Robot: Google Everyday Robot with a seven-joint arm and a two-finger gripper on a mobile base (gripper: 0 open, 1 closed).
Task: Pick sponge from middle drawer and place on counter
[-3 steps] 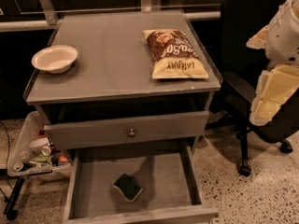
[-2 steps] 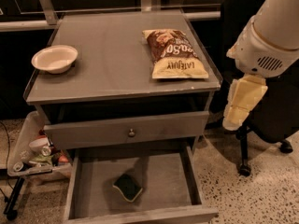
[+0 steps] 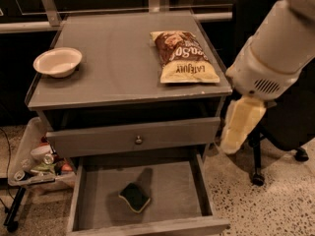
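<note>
The sponge, dark green on top with a pale yellow edge, lies flat on the floor of the open middle drawer, left of its centre. The counter is the broad grey top of the cabinet above it. My gripper is pale yellow and hangs from the white arm, pointing down. It is beside the cabinet's right edge, level with the closed upper drawer. It is above and to the right of the sponge, well apart from it, and holds nothing that shows.
A white bowl stands at the counter's left. A brown-and-yellow chip bag lies at its right. A closed drawer front with a round knob is above the open drawer. An office chair base stands at right, a cluttered tray at left.
The arm has swung in from the right, toward the cabinet and lower. The gripper now hangs close to the cabinet's right side. The sponge, bowl and bag have not moved.
</note>
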